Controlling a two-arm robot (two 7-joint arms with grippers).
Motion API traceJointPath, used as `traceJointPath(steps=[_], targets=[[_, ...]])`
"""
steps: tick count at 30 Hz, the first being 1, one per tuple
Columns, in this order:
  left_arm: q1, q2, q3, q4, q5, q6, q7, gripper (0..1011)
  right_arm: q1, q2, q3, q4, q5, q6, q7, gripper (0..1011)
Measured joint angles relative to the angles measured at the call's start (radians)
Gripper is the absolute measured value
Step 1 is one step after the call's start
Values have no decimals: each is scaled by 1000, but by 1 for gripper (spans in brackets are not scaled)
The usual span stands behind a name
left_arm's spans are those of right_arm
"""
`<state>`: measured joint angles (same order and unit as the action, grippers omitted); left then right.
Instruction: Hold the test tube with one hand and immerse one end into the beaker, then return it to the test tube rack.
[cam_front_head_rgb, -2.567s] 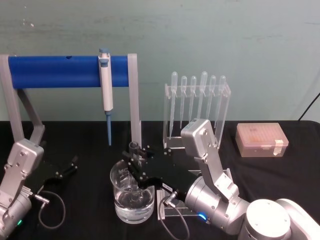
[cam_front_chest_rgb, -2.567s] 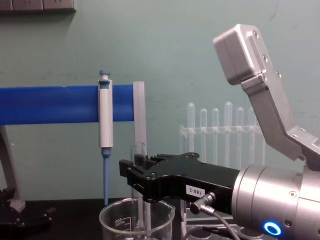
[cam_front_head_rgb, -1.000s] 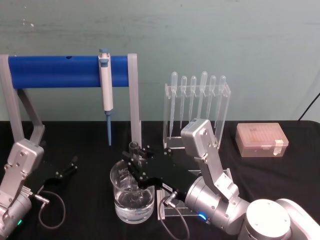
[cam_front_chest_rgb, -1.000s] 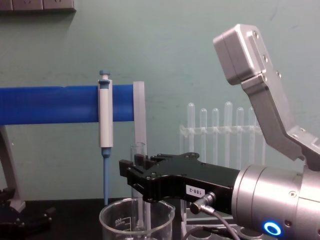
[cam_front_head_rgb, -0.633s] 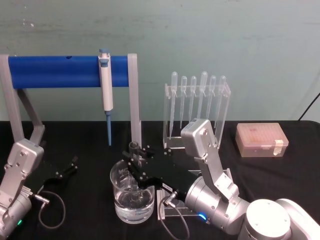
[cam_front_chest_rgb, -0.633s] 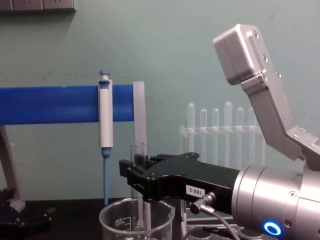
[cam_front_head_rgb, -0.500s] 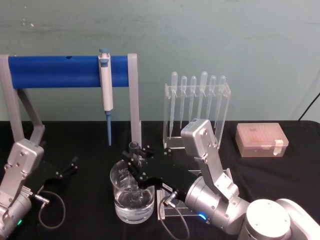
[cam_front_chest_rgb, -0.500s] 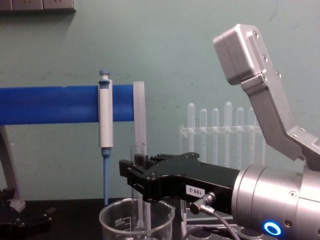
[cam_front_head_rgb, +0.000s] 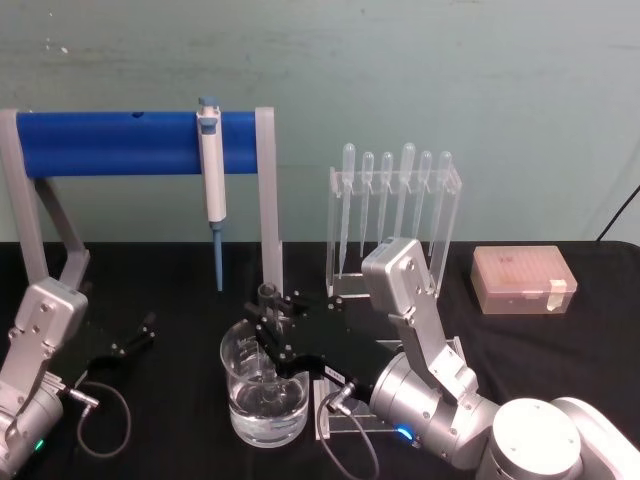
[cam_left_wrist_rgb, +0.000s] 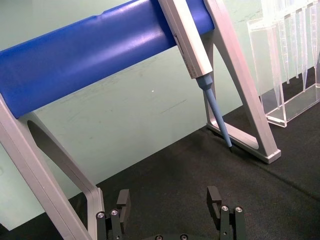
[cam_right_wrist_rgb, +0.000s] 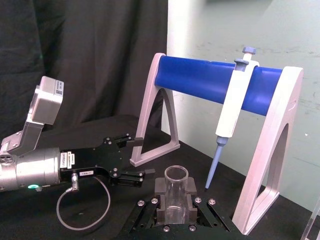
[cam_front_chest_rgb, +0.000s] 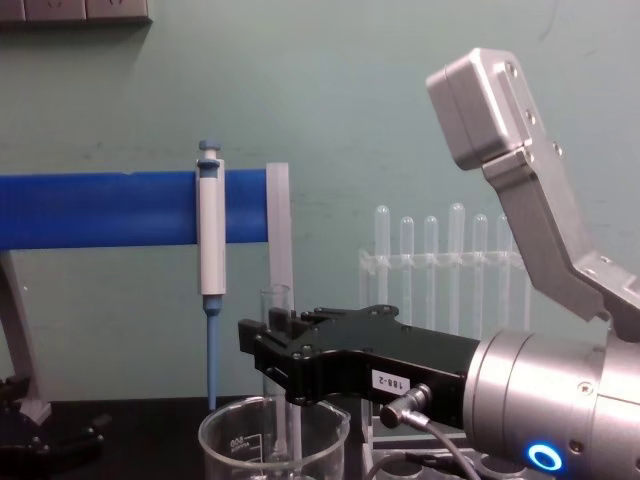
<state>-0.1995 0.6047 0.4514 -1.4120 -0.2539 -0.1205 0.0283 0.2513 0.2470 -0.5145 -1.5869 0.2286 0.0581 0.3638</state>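
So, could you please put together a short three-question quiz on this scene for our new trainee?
1. True or false: the right gripper holds the test tube upright, with the tube's lower end down inside the beaker.
2. Fill in: the left gripper, low at the robot's left, has its jaws ____.
3. Where does the pipettor hang? A) on the blue bar of the stand; B) in the beaker; C) in the left gripper.

Key: 1 true; 2 open; 3 A.
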Motion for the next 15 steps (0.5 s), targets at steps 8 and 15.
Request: traceJointPath(steps=[8, 15], targets=[[0, 0, 0, 0, 0, 0, 0, 1000, 0, 0, 0, 0, 0, 0, 0, 225], [0, 0, 0, 0, 0, 0, 0, 1000, 0, 0, 0, 0, 0, 0, 0, 224]])
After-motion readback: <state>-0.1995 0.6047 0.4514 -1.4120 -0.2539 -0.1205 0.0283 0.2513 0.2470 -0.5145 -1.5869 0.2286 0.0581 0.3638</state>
